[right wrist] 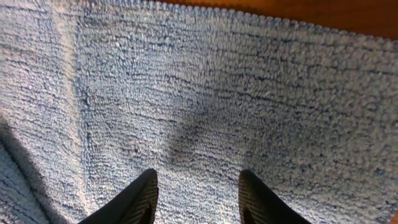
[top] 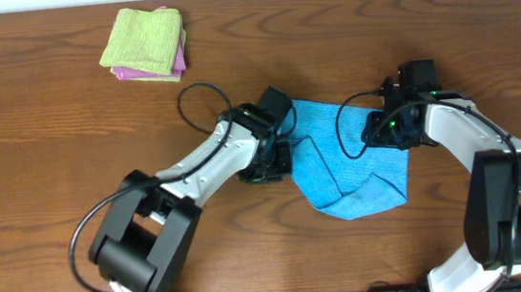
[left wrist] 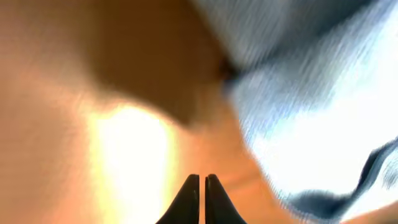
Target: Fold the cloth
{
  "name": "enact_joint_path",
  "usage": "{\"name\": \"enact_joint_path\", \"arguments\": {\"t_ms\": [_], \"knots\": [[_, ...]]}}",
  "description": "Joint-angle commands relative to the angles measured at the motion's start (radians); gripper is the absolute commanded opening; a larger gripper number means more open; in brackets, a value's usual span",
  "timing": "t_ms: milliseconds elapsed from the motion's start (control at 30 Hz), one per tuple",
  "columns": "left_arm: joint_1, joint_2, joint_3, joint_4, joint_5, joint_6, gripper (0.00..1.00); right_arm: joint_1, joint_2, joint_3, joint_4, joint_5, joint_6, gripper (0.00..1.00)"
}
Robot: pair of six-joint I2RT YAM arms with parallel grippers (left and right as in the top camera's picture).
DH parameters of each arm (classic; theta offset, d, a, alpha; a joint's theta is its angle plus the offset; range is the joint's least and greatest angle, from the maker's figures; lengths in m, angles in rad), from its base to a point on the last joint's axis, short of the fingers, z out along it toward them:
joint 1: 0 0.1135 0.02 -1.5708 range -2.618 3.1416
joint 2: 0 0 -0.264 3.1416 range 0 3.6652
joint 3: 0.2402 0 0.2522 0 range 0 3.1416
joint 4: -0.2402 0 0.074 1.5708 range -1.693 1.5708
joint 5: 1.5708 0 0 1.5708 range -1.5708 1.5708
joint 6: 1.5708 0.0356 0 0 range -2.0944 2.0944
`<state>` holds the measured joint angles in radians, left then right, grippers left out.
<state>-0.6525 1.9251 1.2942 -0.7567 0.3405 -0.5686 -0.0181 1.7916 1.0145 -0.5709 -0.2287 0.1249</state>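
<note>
We see the cloth (top: 353, 161), bright sky-blue terry, lying rumpled on the wooden table (top: 49, 138) between the two arms, its near part folded over in a slanted flap. Our left gripper (left wrist: 202, 180) is clenched on nothing just beside the cloth's edge. The right gripper (right wrist: 198, 177) hovers, fingers apart, over the looped pile near the stitched hem.

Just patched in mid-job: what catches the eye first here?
The sky-blue cloth lies rumpled, half folded, at the centre. The left gripper is shut over the table beside its edge; the right gripper is open above the terry. A lime-green folded cloth tops a pink one at the far left.
</note>
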Motion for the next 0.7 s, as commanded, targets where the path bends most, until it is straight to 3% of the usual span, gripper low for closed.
{"name": "enact_joint_path", "arguments": {"t_ms": [0, 100, 167, 267, 400, 533, 667], "knots": [[0.005, -0.044, 0.02, -0.102, -0.014, 0.029, 0.06, 0.006, 0.012, 0.003, 0.012, -0.008, -0.01, 0.43], [0.004, -0.044, 0.019, -0.166, -0.062, 0.045, 0.06, 0.006, 0.012, 0.003, 0.024, -0.008, -0.01, 0.42], [0.003, -0.044, 0.019, -0.129, -0.086, 0.046, 0.07, 0.006, 0.012, 0.003, 0.025, -0.008, -0.01, 0.43], [0.0, -0.044, 0.019, 0.04, -0.084, 0.109, 0.36, 0.006, 0.012, 0.003, 0.021, -0.008, -0.01, 0.43], [-0.01, -0.025, 0.018, 0.214, -0.073, 0.211, 0.44, 0.006, 0.012, 0.003, 0.018, -0.008, -0.01, 0.42], [-0.009, 0.035, 0.018, 0.208, -0.037, 0.256, 0.51, 0.006, 0.012, 0.003, 0.018, -0.008, -0.011, 0.42], [-0.01, 0.103, 0.018, 0.224, 0.022, 0.259, 0.52, 0.006, 0.012, 0.003, 0.021, -0.008, -0.011, 0.43]]}}
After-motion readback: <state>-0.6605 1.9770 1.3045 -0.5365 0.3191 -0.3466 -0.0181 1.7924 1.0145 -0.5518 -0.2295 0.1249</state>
